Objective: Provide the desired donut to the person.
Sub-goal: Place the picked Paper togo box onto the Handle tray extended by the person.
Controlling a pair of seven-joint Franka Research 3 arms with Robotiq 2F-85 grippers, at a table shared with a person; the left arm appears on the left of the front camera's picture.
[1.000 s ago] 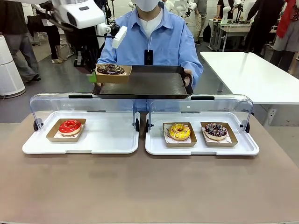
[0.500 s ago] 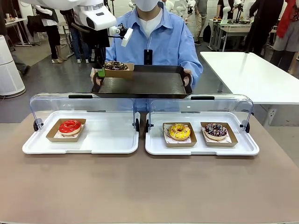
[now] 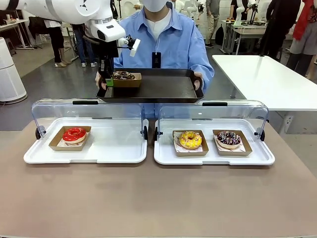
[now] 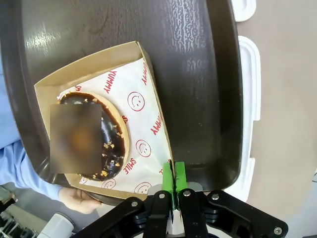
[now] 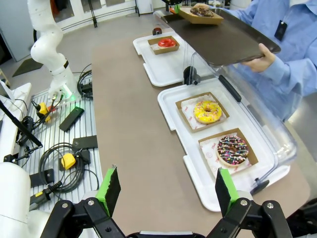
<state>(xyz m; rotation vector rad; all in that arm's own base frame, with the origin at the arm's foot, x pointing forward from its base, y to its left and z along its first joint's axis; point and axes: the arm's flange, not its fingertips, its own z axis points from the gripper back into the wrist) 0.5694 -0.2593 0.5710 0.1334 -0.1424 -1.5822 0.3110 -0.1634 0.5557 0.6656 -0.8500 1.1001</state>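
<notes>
Front view. The person [image 3: 166, 42] in a light blue shirt stands at the far side of the brown table [image 3: 158, 198] and holds up a dark rectangular plastic tray [image 3: 163, 88] with a hand [image 3: 198, 82] at each end. A brown cardboard box [image 3: 127, 81] sits on the left part of that tray. In it lies the chocolate-glazed donut [image 3: 123, 75]. The left gripper [image 3: 108, 81] is down at the box's left edge, green pads pinched on its wall.

Below, on the table, are two white display trays with raised clear lids. The left one [image 3: 114, 151] carries a red-glazed donut [image 3: 74, 134]. The right one [image 3: 213, 158] carries a yellow donut [image 3: 190, 140] and a dark sprinkled donut [image 3: 228, 138].

Left wrist view. The left gripper [image 4: 173, 174] has its pads pressed together on the thin side wall of the brown cardboard box [image 4: 89, 64]. The chocolate-glazed donut [image 4: 114, 148], with nut crumbs, lies on white paper printed in red [image 4: 143, 134]. The box rests on the dark rectangular plastic tray [image 4: 193, 74].

Right wrist view. The right gripper [image 5: 168, 191] hangs at the table's near edge, fingers spread wide and holding nothing. The yellow donut [image 5: 207, 111] and dark sprinkled donut [image 5: 233, 149] lie ahead of it. The red-glazed donut [image 5: 167, 42] lies farther off. The chocolate-glazed donut [image 5: 201, 10] is up on the dark rectangular plastic tray [image 5: 223, 44].
</notes>
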